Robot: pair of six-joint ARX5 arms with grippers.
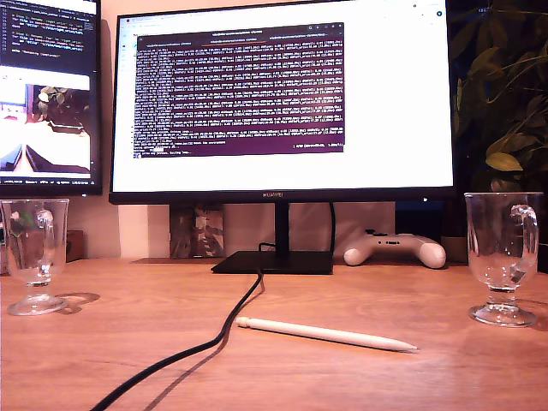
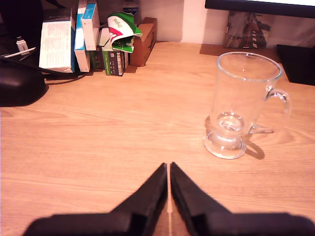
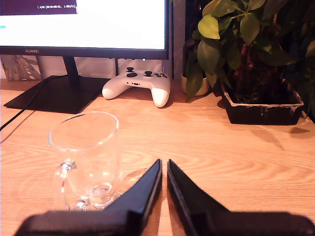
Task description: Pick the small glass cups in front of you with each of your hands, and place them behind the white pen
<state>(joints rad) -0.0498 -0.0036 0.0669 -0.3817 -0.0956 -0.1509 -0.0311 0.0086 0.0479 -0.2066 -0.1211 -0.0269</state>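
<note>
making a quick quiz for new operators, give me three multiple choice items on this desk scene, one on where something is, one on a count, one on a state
1. Where does the white pen lie in the exterior view?
A. inside a cup
B. flat on the desk in front of the monitor stand
C. on the game controller

2. How many glass cups show in the exterior view?
A. one
B. two
C. four

3. What state is my first gripper's claw in?
A. shut and empty
B. clamped on a cup
C. wide open around the pen

Answers:
1 B, the pen rests on bare wood between the two cups.
2 B, one cup stands at the exterior view's left, another cup at its right.
3 A, the first wrist view shows its tips together, with a cup standing apart from them.
</note>
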